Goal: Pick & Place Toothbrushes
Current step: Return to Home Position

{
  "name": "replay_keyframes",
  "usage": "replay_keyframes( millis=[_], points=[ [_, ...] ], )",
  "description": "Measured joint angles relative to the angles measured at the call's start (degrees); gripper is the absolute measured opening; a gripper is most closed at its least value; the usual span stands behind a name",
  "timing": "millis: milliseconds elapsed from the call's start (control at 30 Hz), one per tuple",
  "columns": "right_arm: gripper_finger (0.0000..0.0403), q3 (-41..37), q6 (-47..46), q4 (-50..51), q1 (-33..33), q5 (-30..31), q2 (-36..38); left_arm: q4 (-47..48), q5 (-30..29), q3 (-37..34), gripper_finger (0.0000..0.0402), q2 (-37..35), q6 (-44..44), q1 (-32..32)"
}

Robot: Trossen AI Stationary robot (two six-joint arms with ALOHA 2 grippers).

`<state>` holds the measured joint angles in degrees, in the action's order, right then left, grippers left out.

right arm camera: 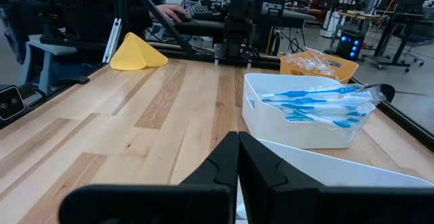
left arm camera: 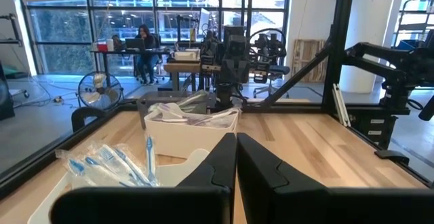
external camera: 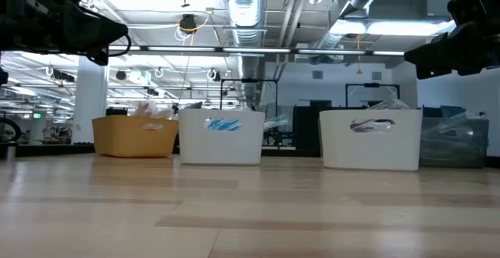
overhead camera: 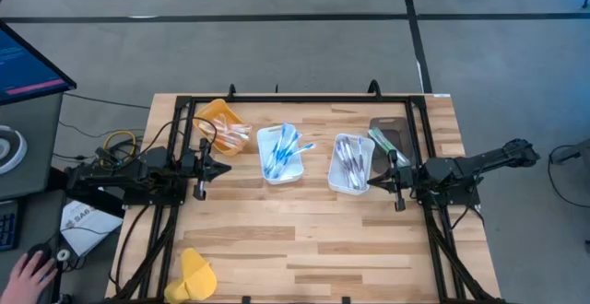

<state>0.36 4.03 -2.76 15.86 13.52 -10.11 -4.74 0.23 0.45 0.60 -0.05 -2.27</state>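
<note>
at the far left, off the pale wooden table (overhead camera: pixel 304 239), a person's hand (overhead camera: pixel 32 269) lies on a mouse near the base of the left arm. the left gripper (overhead camera: pixel 219 168) hangs above the table's left side with its two dark fingers pressed together and nothing between them. just beyond it stands the orange plastic bin (overhead camera: pixel 221 118) holding the orange and pink toothbrushes (overhead camera: pixel 236 136). a crumpled yellow cloth (overhead camera: pixel 195 274) lies at the near left edge.

in the middle, the left white rectangular bin (overhead camera: pixel 267 170) holds the blue toothbrushes (overhead camera: pixel 284 149); some heads reach over its rim. next comes the right white rectangular bin (overhead camera: pixel 337 180) with the purple-grey toothbrushes (overhead camera: pixel 350 161), and then the dark bin (overhead camera: pixel 392 131) with the green toothbrushes (overhead camera: pixel 381 141). no toothbrush lies loose on the wood.

the right gripper (overhead camera: pixel 375 182) is also closed and empty, just beside the right white bin.

i think the sorting is finished and the arms only go to rest. the danger is a low or wide swing: the right fingers can catch the white rim and push the bin, and the left ones can knock out the overhanging blue brushes.
</note>
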Motion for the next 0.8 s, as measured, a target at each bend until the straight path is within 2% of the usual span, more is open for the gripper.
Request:
replay_keyframes(
  millis=[800],
  points=[
    [0.0001, 0.0, 0.0, 0.0, 0.02, 0.0, 0.0, -0.54, 0.0, 0.0, 0.0008, 0.0, -0.02, -0.02]
  ],
)
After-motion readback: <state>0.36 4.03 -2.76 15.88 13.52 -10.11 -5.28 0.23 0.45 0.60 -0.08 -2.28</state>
